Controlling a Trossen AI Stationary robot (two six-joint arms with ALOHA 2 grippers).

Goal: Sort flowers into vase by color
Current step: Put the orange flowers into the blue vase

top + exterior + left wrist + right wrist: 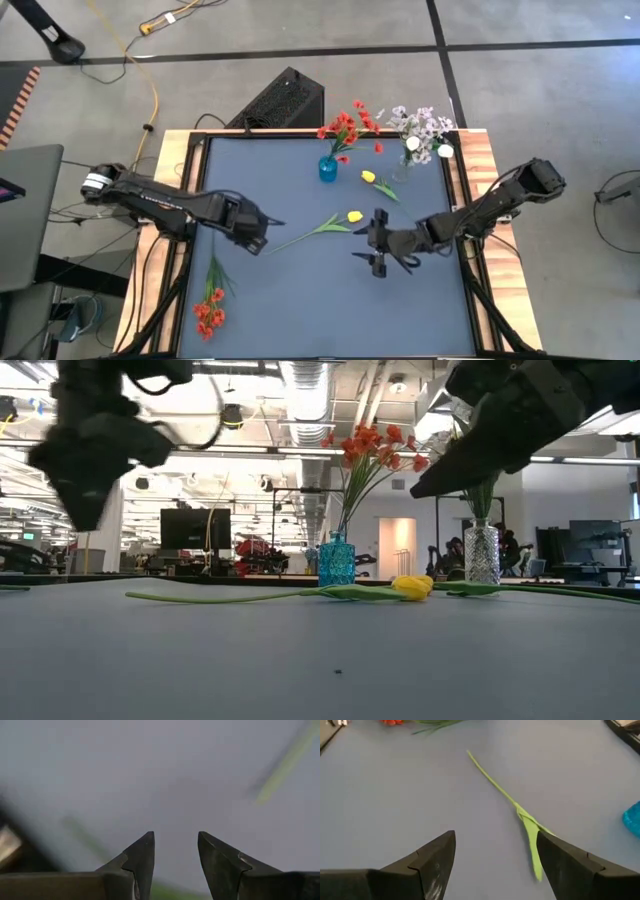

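**Inspector:** Flowers are noted in five places. A yellow tulip (355,216) is laid flat near the middle of the table (300,300), its stem running from the blossom toward the left arm's side and slightly toward the near edge. A second yellow tulip (368,177) is laid beside the clear vase (402,172), its long axis slanted from the blossom toward the right arm's side.

**Clerk:** And the rest?

**Inspector:** A red blossom cluster (345,125) is stood upright in the blue vase (328,168); white tulips and pale sprays (422,130) are held in the clear vase. A further red cluster (208,312) is laid near the front-left corner, stem pointed toward the far side.

**Clerk:** Any writing or labels?

**Inspector:** No legible writing is seen on anything.

**Clerk:** Grippers?

**Inspector:** The left gripper (270,226) is raised above the table near the stem's free end, jaws partly parted, nothing pinched. The right gripper (377,243) is positioned just beside the central tulip's blossom, jaws spread wide and empty; in its wrist view the stem (505,795) is seen running away beyond one finger.
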